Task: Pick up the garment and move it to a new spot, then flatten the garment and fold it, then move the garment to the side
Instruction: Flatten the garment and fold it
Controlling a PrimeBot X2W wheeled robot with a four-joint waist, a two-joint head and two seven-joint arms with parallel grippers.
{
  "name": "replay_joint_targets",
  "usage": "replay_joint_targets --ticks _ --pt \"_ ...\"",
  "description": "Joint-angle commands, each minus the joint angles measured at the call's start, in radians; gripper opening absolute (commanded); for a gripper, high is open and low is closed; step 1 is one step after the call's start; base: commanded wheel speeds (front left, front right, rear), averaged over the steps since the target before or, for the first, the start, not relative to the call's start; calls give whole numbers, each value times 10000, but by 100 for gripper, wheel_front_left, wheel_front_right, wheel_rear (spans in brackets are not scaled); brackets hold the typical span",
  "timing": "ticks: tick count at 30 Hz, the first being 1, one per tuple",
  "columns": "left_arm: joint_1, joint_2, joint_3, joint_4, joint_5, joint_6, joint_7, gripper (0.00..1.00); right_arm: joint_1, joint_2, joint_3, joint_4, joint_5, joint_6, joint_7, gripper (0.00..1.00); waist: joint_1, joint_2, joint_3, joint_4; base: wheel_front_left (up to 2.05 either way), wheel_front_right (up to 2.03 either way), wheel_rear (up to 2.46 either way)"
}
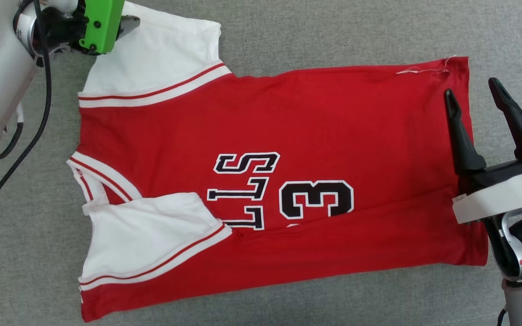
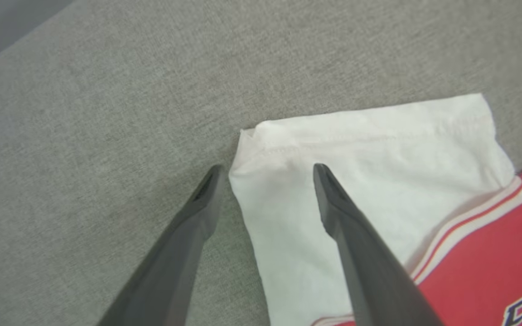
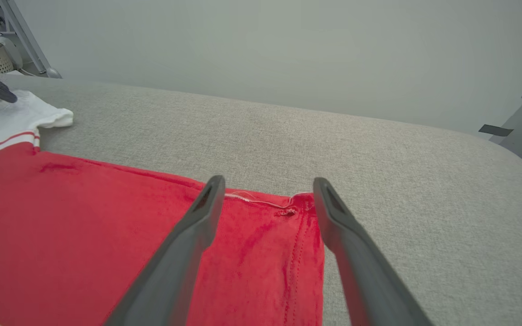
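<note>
As both arms reach over the cloth, we see the left gripper [image 2: 268, 167] with its two fingers spread wide and nothing between them. It straddles the outer corner of the far white sleeve [image 2: 369, 149]: one finger is over the grey surface [image 2: 107, 113], the other over the white cloth. We cannot tell whether the tips press down or only hang above. The right gripper [image 1: 471, 88] is spread just as wide and also empty. It straddles the far hem corner [image 3: 299, 203], where a loose white thread [image 3: 256, 199] trails, with one finger over red cloth and the other over bare grey. The garment [image 1: 311, 127] lies flat between the two, stretched crosswise in the head view with its collar toward the left gripper and its hem toward the right one. Its near sleeve [image 1: 147, 231] is folded in over the red front, beside the black lettering [image 1: 283, 190], which the folded near side cuts off in part. We count one garment with two white sleeves, two grippers with two dark fingers each, and one grey surface under it all.
</note>
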Motion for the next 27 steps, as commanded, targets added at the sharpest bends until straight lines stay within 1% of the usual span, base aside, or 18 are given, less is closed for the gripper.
replay_joint_targets --ticks 1,4,7,8,9,10,15,19,22,24,27 --pt "-122 58 -122 67 34 -28 131 100 -215 49 38 20 -65 -7 -20 100 -2 65 390 -349 0 0 0" --pt "53 162 -421 133 326 -29 476 100 -313 95 135 117 -34 -7 -48 100 -2 65 504 -451 0 0 0" --pt "287 176 -532 -16 279 -29 706 100 -327 75 132 183 2 -7 -77 100 -2 65 539 -464 0 0 0" --pt "339 204 -584 -120 372 -29 802 89 -327 57 99 211 12 -7 -81 100 -2 65 531 -444 0 0 0" --pt "372 234 -615 -196 449 -29 834 21 -339 39 70 229 26 -7 -66 100 -2 65 519 -422 0 0 0" --pt "419 267 -634 -255 456 -29 817 0 -390 17 45 240 46 -7 -53 100 -2 65 490 -405 0 0 0" --pt "428 358 -674 -487 550 -30 166 0 -844 -237 -119 338 113 -7 61 100 -2 65 133 -191 0 0 0" --pt "488 327 -674 -637 502 -30 -738 0 -1451 -876 -267 624 265 -7 495 100 -2 65 -398 128 0 0 0" --pt "681 343 -693 -853 451 -30 -1305 0 -1939 -1644 -129 1033 584 -7 1239 100 -2 65 -821 374 0 0 0" --pt "842 366 -707 -1060 470 -30 -1782 0 -2333 -2381 204 1412 1036 -7 2052 100 -2 65 -1113 578 0 0 0" --pt "1103 394 -720 -1333 433 -30 -2397 0 -2877 -3219 693 1848 1769 -7 3260 100 -2 65 -1415 787 0 0 0"
